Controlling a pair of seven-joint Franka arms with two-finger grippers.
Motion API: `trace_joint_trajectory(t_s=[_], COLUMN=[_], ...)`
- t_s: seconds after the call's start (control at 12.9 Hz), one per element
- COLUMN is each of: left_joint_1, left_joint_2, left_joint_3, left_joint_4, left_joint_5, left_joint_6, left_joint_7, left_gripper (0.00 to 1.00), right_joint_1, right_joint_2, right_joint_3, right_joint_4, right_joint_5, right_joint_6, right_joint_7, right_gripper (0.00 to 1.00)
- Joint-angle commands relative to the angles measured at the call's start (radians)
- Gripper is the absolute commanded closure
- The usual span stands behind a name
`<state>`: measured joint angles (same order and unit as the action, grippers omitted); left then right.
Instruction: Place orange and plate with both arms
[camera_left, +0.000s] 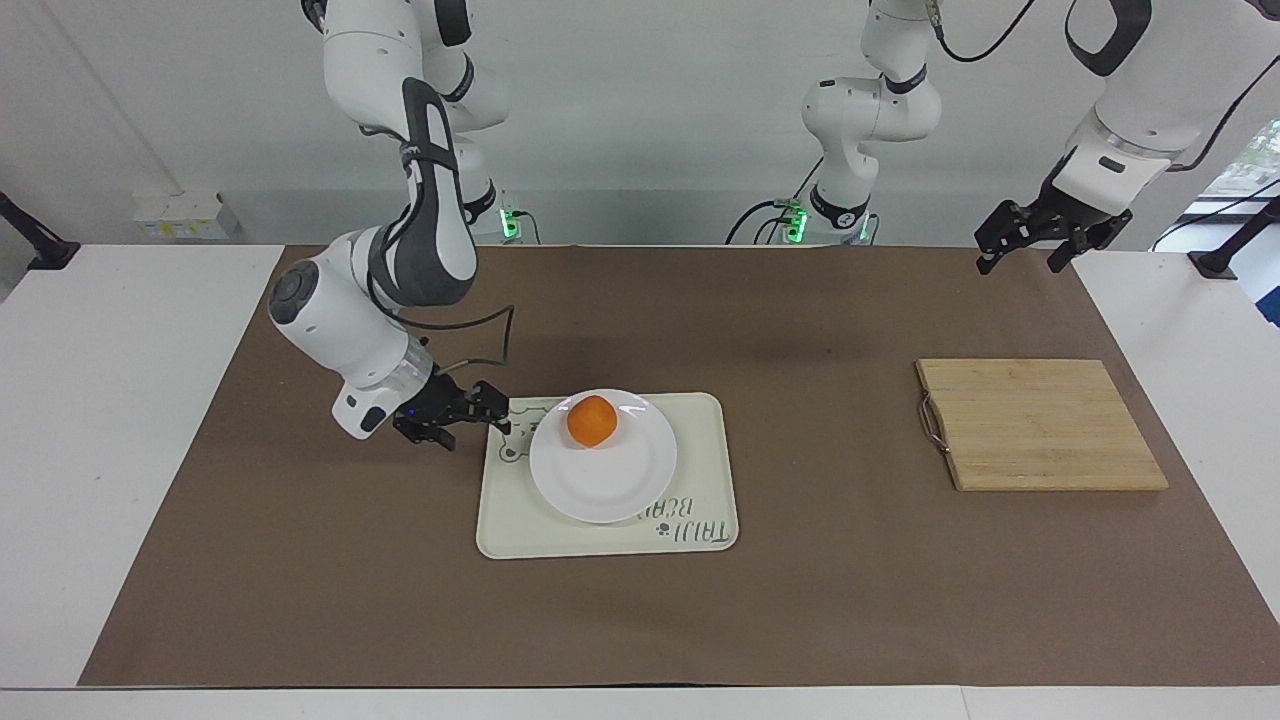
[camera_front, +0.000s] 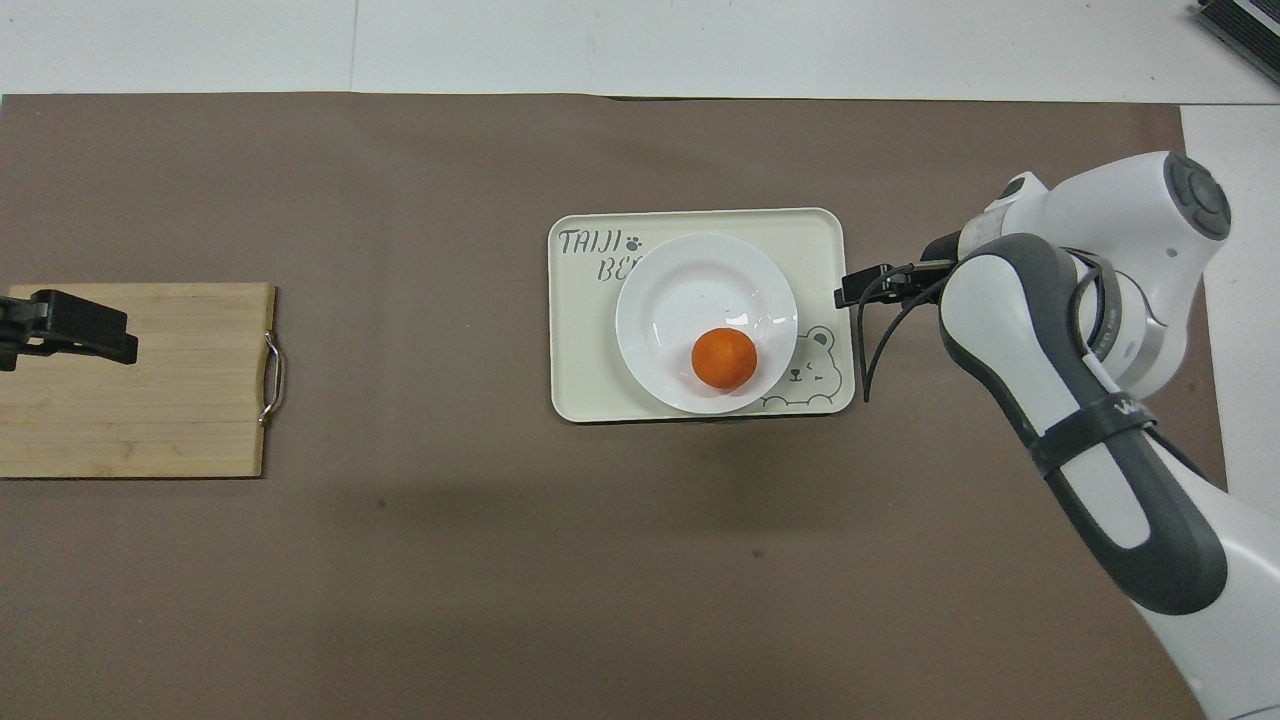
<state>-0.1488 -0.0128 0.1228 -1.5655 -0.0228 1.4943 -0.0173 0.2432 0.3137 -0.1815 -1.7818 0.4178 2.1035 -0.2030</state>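
The white plate (camera_left: 612, 482) (camera_front: 690, 285) lies flat on the cream tray (camera_left: 722, 455) (camera_front: 700, 219) in the middle of the table. On the plate sits the orange (camera_left: 591, 421) (camera_front: 724, 358), on the part nearer to the robots. My right gripper (camera_left: 497, 412) (camera_front: 846, 291) is open and empty. It hangs low over the tray's edge toward the right arm's end, clear of the plate. The left gripper (camera_left: 1022, 260) (camera_front: 70, 326) waits open and raised near the left arm's end of the table.
A wooden cutting board (camera_left: 1040, 425) (camera_front: 135, 380) with a metal handle lies toward the left arm's end. A brown mat (camera_left: 300, 560) covers the table. A black cable loops from the right wrist above the mat.
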Motion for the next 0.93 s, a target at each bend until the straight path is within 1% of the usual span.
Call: trace_joint_trajectory(t_s=[0.0, 0.16, 0.23, 0.39, 0.47, 0.54, 0.62, 0.78, 0.85], left_joint_1=[0.002, 0.002, 0.002, 0.002, 0.002, 0.002, 0.002, 0.002, 0.002], left_joint_2=[-0.009, -0.009, -0.009, -0.009, -0.009, -0.009, -0.009, -0.009, -0.009], left_joint_3=[0.000, 0.000, 0.000, 0.000, 0.000, 0.000, 0.000, 0.000, 0.000], left_joint_4=[0.004, 0.004, 0.004, 0.004, 0.004, 0.004, 0.004, 0.004, 0.004], left_joint_5=[0.012, 0.014, 0.012, 0.012, 0.012, 0.012, 0.012, 0.014, 0.012], left_joint_6=[-0.019, -0.019, -0.020, -0.020, -0.020, -0.020, -0.020, -0.020, -0.019], left_joint_7=[0.011, 0.011, 0.011, 0.011, 0.011, 0.011, 0.011, 0.011, 0.011], left_gripper=[0.00, 0.00, 0.00, 0.00, 0.00, 0.00, 0.00, 0.00, 0.00], right_joint_1=[-0.012, -0.016, -0.028, -0.036, -0.036, -0.036, -0.036, -0.044, -0.074], right_joint_2=[-0.076, -0.119, -0.146, -0.197, -0.217, -0.228, -0.234, -0.252, -0.263], right_joint_3=[0.004, -0.001, -0.001, -0.003, 0.000, 0.007, 0.007, -0.001, -0.001], right_joint_4=[-0.011, -0.010, -0.013, -0.022, -0.024, -0.024, -0.031, -0.063, -0.089], right_joint_5=[-0.131, -0.244, -0.254, -0.284, -0.357, -0.408, -0.409, -0.407, -0.409], right_joint_6=[-0.026, -0.066, -0.095, -0.196, -0.261, -0.330, -0.351, -0.341, -0.335], right_joint_7=[0.117, 0.154, 0.163, 0.259, 0.293, 0.287, 0.275, 0.254, 0.232], right_gripper=[0.00, 0.00, 0.00, 0.00, 0.00, 0.00, 0.00, 0.00, 0.00])
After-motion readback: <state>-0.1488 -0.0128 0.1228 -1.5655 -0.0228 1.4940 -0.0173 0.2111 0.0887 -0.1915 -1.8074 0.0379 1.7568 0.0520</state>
